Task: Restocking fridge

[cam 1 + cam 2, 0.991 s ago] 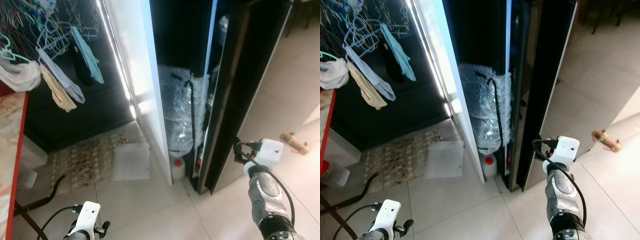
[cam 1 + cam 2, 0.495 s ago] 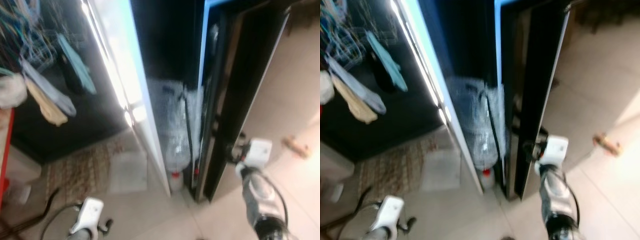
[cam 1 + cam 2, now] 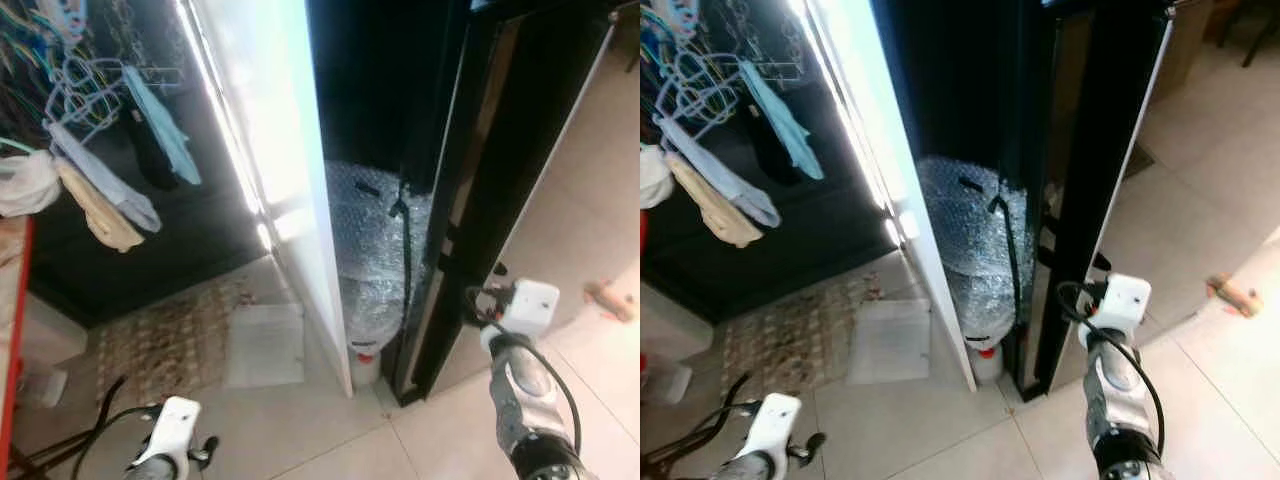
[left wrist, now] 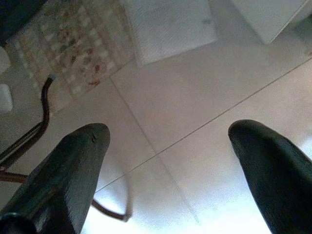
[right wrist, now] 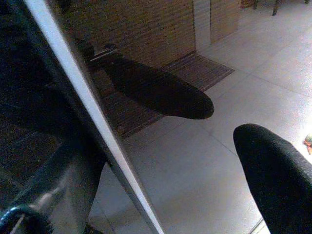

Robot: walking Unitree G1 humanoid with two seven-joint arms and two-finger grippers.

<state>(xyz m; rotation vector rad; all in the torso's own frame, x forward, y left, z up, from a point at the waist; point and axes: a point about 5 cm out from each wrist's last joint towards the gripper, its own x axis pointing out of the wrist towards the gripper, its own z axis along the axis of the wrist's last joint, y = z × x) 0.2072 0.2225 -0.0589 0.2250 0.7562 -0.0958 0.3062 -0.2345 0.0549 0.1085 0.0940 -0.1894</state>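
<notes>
A tall fridge with a glossy black door (image 3: 520,150) stands ahead, beside a bright white panel (image 3: 280,150). In the dark gap between them sits a large bubble-wrapped bottle (image 3: 375,250) with a black cord hanging down it, and a small red-capped container (image 3: 365,352) on the floor below. My right gripper (image 3: 478,298) is raised against the lower edge of the black door. It is open, with one finger (image 5: 273,180) off the door's silver edge strip (image 5: 97,141) and a finger's dark reflection in the gloss. My left gripper (image 4: 165,146) hangs low and open over floor tiles.
Clothes on hangers (image 3: 110,150) hang at the left above a patterned rug (image 3: 160,330) and a white mat (image 3: 265,345). A red table edge (image 3: 12,340) runs along the far left. A small brown object (image 3: 610,297) lies on the tiles at the right.
The camera swung and blurred half a second ago, then settled with the fridge shifted slightly right in view. My right gripper stays at the door's edge; the left arm still hangs low.
</notes>
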